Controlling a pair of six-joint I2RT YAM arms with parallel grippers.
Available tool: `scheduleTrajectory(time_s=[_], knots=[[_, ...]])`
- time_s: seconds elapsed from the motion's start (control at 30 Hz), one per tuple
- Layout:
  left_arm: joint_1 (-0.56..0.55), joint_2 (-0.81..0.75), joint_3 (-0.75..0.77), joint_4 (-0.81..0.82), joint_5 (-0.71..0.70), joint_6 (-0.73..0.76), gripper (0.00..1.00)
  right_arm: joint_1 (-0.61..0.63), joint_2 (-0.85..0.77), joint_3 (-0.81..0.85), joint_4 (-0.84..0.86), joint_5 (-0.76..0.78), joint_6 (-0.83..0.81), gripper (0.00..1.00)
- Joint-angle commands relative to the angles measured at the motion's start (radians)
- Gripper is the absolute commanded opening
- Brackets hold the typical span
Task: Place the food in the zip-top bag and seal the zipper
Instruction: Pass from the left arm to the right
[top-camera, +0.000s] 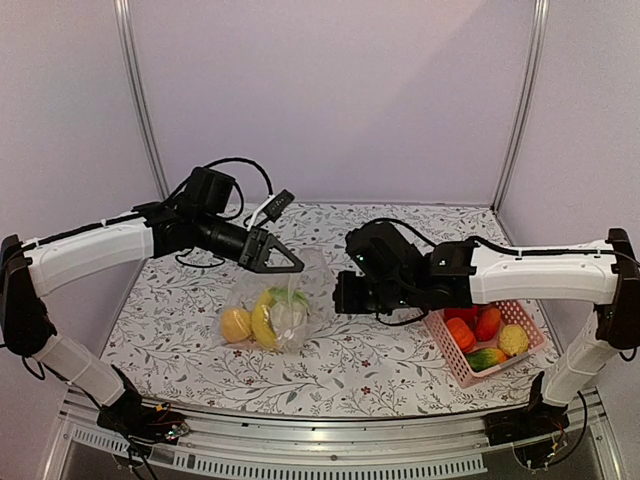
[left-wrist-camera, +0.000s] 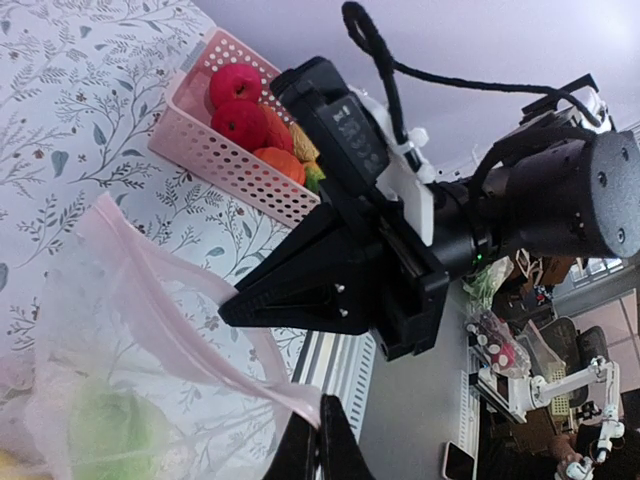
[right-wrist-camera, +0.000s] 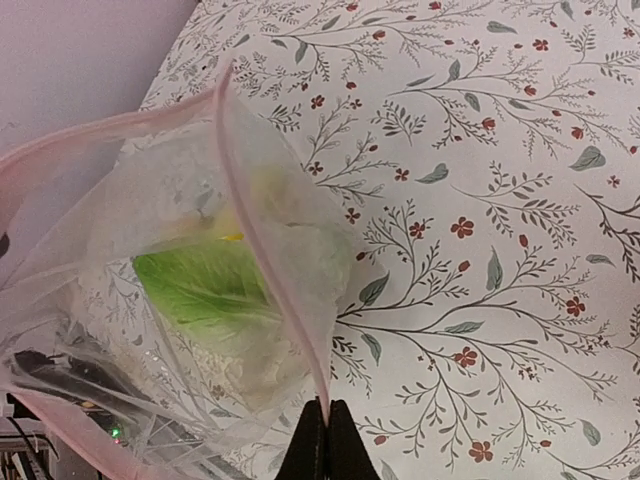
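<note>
Right gripper (right-wrist-camera: 320, 415) pinches the zipper (right-wrist-camera: 263, 250); I see left gripper (left-wrist-camera: 322, 420) clamped on it too, food (right-wrist-camera: 200, 285) inside zip-top bag (right-wrist-camera: 170, 170).

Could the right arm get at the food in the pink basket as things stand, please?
Probably not straight away: the right gripper is shut on the zip-top bag at its mouth and would have to let go first. Otherwise the way looks free; the basket lies open beside that arm.
</note>
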Motion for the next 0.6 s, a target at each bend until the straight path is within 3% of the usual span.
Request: scheduleTrajectory(time_s=[0.0, 0.27, 0.37, 0.43, 0.5, 0.57], knots=[[0.064, -0.039, 0.018, -0.015, -0.005, 0.032, 0.00, 0.003, -0.119, 0.050, 0.106, -0.055, -0.079, 0.00], [0.127, -0.090, 0.014, -0.001, 0.058, 0.044, 0.00, 0.014, -0.196, 0.063, 0.155, -0.047, -0.157, 0.00], [0.120, -0.092, 0.009, 0.003, 0.040, 0.048, 0.08, 0.014, -0.179, 0.046, 0.163, -0.045, -0.140, 0.00], [0.114, -0.100, 0.006, 0.002, 0.017, 0.054, 0.27, 0.014, -0.173, 0.029, 0.173, -0.031, -0.123, 0.00], [0.101, -0.122, 0.004, -0.014, -0.033, 0.077, 0.56, 0.013, -0.175, 0.008, 0.189, -0.006, -0.090, 0.00], [0.082, -0.160, 0.001, -0.039, -0.107, 0.117, 0.75, 0.015, -0.181, -0.006, 0.202, 0.020, -0.064, 0.00]])
